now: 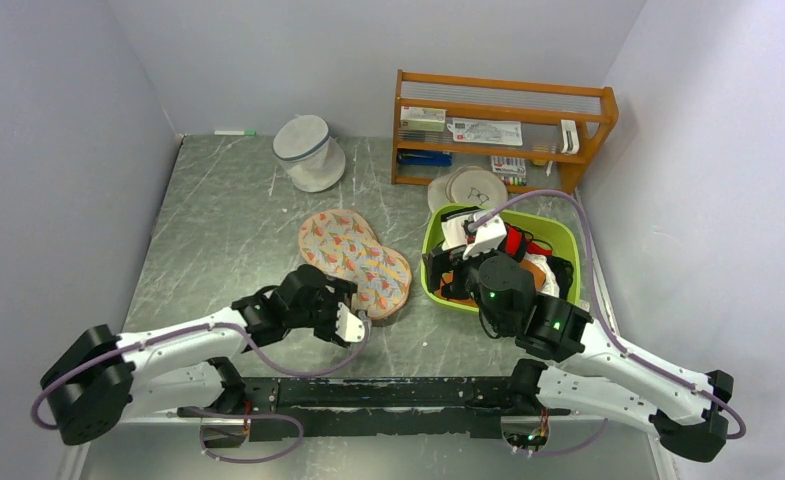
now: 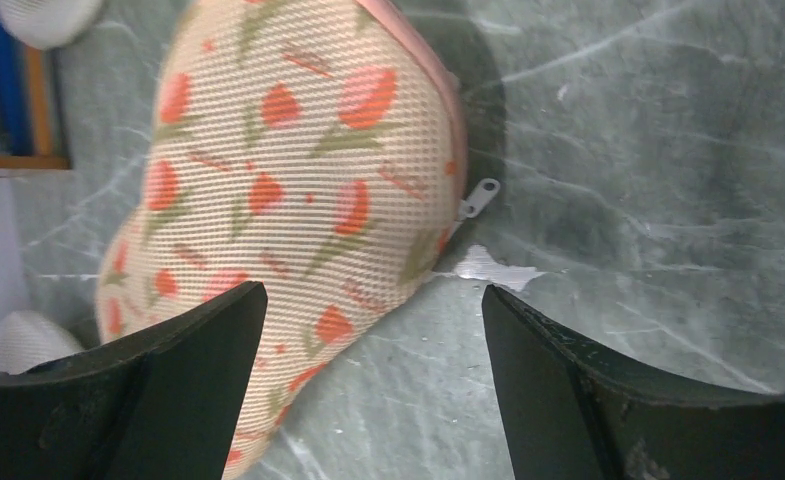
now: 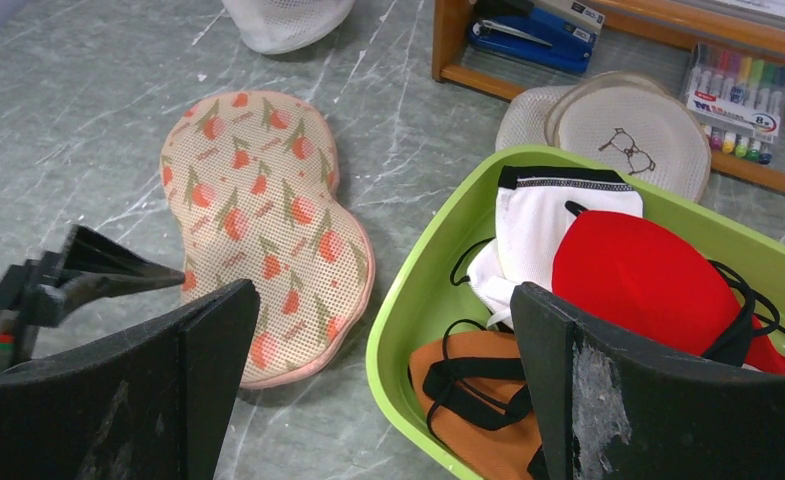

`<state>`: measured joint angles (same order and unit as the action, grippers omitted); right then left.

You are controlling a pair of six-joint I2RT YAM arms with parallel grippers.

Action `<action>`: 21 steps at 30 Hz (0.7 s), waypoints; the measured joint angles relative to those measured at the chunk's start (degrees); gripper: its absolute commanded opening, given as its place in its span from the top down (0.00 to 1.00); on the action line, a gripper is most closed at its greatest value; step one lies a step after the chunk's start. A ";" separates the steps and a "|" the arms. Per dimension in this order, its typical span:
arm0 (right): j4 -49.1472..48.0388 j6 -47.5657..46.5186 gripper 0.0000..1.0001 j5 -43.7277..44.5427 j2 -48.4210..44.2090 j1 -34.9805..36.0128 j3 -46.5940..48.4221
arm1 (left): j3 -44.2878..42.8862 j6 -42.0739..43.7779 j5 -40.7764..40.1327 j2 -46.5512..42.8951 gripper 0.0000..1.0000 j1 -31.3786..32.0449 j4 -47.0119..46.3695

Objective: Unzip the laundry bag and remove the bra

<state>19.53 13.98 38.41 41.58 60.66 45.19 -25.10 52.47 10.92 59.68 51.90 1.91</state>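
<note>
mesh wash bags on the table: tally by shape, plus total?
Peanut-shaped printed laundry bag: 1
White cylindrical mesh bag: 1
Flat round mesh pouches, overlapping beside the shelf: 2
Total: 4

1. The right claw gapes wide with nothing between its black fingers.
2. The laundry bag lies flat on the grey worktop, just beside a green basket.
3. The basket holds a red bra, an orange-brown bra and white cloth.
4. Toward the worktop's far edge, a wooden rack carries a blue stapler.
</note>
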 measured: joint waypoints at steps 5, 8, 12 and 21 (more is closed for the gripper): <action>0.00 -0.09 0.00 0.00 0.07 -0.24 0.00 | 0.02 0.20 0.17 7.30 0.24 0.11 -2.19; 0.02 -0.07 0.00 0.00 0.07 -0.24 0.00 | -0.15 0.83 0.20 11.30 0.39 0.17 -2.82; 0.04 0.33 0.00 -0.02 0.09 -0.31 0.00 | -0.15 0.98 -0.57 12.33 0.52 0.26 -3.76; -0.02 2.73 0.00 -1.33 1.68 -0.35 -1.07 | -1.07 -2.36 -1.53 8.57 0.87 0.35 -5.03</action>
<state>19.51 16.71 37.08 43.27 60.31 44.12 -26.17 50.11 9.39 68.25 52.25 -3.11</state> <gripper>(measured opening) 0.996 0.261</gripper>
